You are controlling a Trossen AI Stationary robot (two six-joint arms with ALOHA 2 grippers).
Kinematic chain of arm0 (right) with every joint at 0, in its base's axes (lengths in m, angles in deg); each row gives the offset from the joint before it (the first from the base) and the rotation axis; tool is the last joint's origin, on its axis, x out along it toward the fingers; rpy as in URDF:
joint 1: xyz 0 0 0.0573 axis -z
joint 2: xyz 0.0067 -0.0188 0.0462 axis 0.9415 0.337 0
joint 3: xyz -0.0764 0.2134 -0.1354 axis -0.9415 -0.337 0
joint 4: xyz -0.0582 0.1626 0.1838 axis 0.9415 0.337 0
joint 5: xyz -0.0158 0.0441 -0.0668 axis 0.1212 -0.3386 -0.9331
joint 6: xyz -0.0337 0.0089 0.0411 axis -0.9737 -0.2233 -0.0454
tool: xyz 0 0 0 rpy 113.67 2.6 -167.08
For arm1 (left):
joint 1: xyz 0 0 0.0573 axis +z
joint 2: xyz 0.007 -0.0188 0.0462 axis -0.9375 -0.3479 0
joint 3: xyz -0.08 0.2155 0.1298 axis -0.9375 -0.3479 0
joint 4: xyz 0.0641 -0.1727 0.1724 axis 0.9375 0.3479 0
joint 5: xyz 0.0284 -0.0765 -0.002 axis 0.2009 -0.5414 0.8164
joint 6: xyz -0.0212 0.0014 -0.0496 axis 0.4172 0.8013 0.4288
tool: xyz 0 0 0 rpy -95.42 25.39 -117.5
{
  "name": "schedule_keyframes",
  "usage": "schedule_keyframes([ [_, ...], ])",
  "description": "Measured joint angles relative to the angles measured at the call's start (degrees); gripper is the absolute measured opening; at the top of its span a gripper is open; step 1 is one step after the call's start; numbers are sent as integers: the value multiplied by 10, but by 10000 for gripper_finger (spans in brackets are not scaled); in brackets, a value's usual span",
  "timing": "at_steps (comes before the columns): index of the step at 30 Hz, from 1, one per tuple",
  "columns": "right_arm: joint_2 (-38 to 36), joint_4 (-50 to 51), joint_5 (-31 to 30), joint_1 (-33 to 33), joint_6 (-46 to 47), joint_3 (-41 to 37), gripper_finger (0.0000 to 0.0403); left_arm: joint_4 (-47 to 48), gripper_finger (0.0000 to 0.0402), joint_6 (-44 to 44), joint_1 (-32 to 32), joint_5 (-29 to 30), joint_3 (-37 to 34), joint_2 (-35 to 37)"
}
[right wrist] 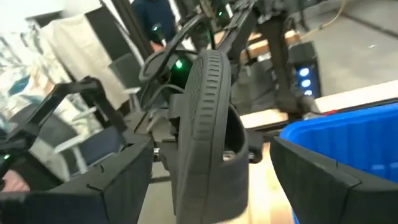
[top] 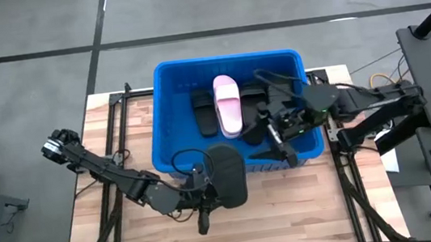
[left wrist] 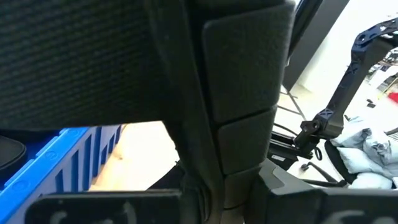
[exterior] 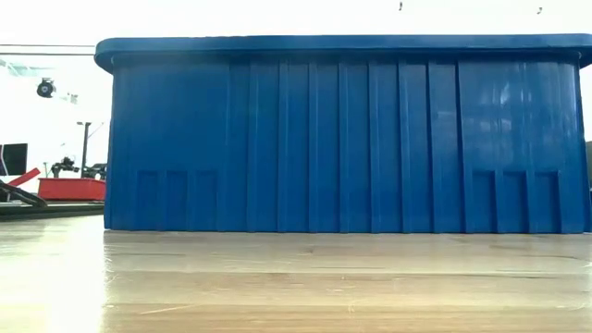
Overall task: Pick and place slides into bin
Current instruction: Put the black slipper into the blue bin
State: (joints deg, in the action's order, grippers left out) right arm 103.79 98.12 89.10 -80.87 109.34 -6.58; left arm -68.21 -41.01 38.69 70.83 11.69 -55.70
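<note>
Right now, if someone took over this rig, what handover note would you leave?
Left claw: shut on a black slide, held over the blue bin's near rim.
Right claw: open and empty, at the bin's near right part.
Done: the pink slide and at least two black ones lie inside the bin.
Left: drop the held slide into the bin. No other slides show on the table in the high view.

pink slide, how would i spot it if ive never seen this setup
Find the big blue bin at the far middle of the wooden table. Inside it, near the centre, the pink slide lies lengthwise among black slides. It is the only pale one; every other sandal is black.
</note>
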Motion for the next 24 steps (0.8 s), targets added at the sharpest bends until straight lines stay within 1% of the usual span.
schedule_keyframes([
  [4,45,0,49,12,0,31,311,1,38,-10,1,0,0,0],
  [9,87,1,127,22,4,65,310,4,38,-10,1,0,0,0],
  [14,108,1,136,21,4,86,292,4,38,-10,2,1,0,-1],
  [16,113,0,134,24,14,88,273,4,38,-10,2,0,0,-1],
  [19,117,4,136,31,48,88,233,4,38,-9,2,0,0,-1],
  [22,120,12,136,35,48,88,175,5,38,-9,2,0,0,-1],
  [24,120,13,138,36,48,88,125,6,40,-7,2,0,0,-1],
])
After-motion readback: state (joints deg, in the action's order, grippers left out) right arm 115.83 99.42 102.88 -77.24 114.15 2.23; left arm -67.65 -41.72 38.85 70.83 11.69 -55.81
